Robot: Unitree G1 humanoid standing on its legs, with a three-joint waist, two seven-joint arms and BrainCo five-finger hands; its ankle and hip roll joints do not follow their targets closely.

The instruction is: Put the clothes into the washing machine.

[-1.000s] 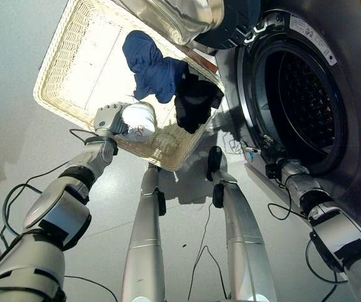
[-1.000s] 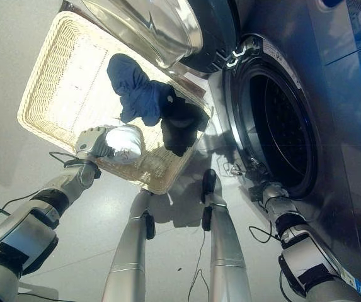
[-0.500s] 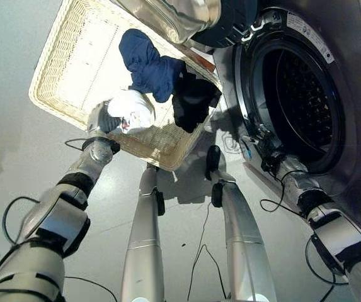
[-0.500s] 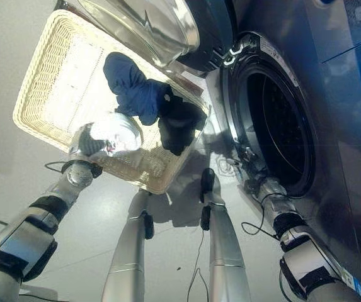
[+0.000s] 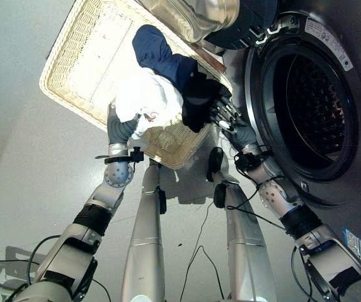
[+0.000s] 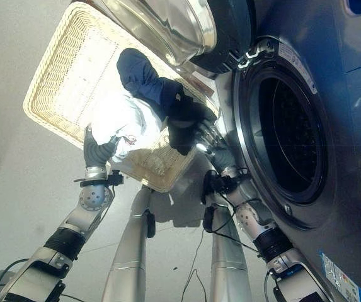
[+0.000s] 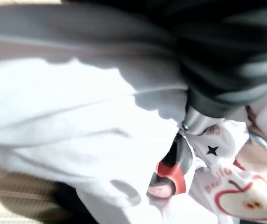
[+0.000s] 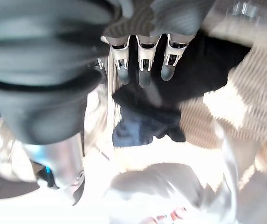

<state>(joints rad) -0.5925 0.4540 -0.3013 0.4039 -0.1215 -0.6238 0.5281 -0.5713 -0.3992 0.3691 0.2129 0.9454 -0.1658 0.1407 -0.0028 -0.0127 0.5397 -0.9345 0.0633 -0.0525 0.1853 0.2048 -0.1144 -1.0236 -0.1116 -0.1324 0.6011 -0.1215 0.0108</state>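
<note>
A wicker basket [image 5: 79,69] sits on the grey floor [image 5: 16,157].

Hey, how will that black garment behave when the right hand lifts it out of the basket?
The black garment lies crumpled over the basket rim, so it probably lifts floppy and trails. It touches the blue garment, so it may drag that along. The right hand is open beside it.

You've got a white garment [image 5: 143,100] bunched above the wicker basket [image 5: 85,63]; navy [image 5: 158,53] and black clothes [image 5: 199,97] lie inside it beside the open washing machine drum [image 5: 306,107].
</note>
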